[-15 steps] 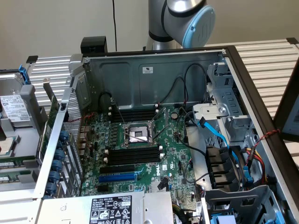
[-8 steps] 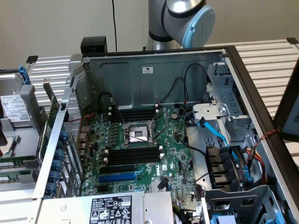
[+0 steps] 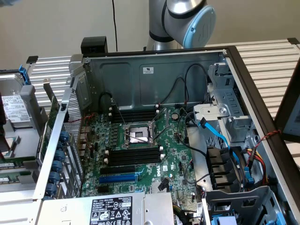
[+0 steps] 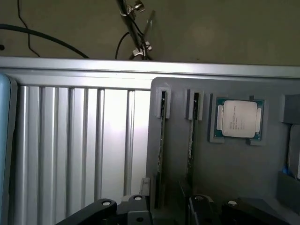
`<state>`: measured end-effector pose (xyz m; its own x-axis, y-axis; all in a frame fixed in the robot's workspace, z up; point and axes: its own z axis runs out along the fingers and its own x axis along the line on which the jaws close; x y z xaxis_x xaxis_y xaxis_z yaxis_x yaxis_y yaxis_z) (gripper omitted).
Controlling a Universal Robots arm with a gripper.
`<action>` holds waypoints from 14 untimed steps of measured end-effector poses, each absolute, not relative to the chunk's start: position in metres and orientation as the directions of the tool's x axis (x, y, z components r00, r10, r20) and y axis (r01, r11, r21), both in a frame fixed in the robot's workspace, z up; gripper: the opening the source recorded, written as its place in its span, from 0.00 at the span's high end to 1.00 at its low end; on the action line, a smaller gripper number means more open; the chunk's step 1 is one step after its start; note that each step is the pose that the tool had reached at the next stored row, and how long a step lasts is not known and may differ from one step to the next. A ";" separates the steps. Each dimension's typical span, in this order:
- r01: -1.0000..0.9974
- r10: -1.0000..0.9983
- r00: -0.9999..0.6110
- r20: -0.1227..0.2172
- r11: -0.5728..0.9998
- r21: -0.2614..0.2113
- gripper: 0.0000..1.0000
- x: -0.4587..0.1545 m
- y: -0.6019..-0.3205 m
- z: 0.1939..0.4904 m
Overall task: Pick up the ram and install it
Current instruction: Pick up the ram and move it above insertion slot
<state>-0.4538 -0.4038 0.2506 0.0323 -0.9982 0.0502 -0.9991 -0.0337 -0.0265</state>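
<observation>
The ram (image 4: 161, 140) stands on edge in a slot of the gray tray (image 4: 234, 178). A second stick (image 4: 191, 140) fills the tray's next slot, with a processor (image 4: 236, 118) in its recess beyond. The gripper (image 4: 166, 207) hangs spread above the tray's slots, holding nothing. This looks like the approach to pick-up, and gripping calls for jaws squarely straddling that thin edge.

Body: silver-grey tubular metal arm (image 3: 161, 21), glossy rounded joint housing, light-blue round plastic end cap (image 3: 200, 26). Tool end: matte black angular gripper (image 4: 166, 212), linkage bars dotted with small silvery round screw heads (image 4: 105, 203).
</observation>
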 end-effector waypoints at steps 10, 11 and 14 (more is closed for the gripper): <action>-0.999 -1.000 0.028 0.005 -0.028 -0.028 0.64 -0.454 -0.417 0.237; -0.999 -1.000 0.027 -0.005 -0.026 -0.028 0.64 -0.454 -0.418 0.236; -0.999 -1.000 0.022 -0.018 -0.022 -0.028 0.64 -0.454 -0.418 0.232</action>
<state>-0.4536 -0.4183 0.2319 0.0224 -0.9996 -0.0175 -0.9994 -0.0219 -0.0285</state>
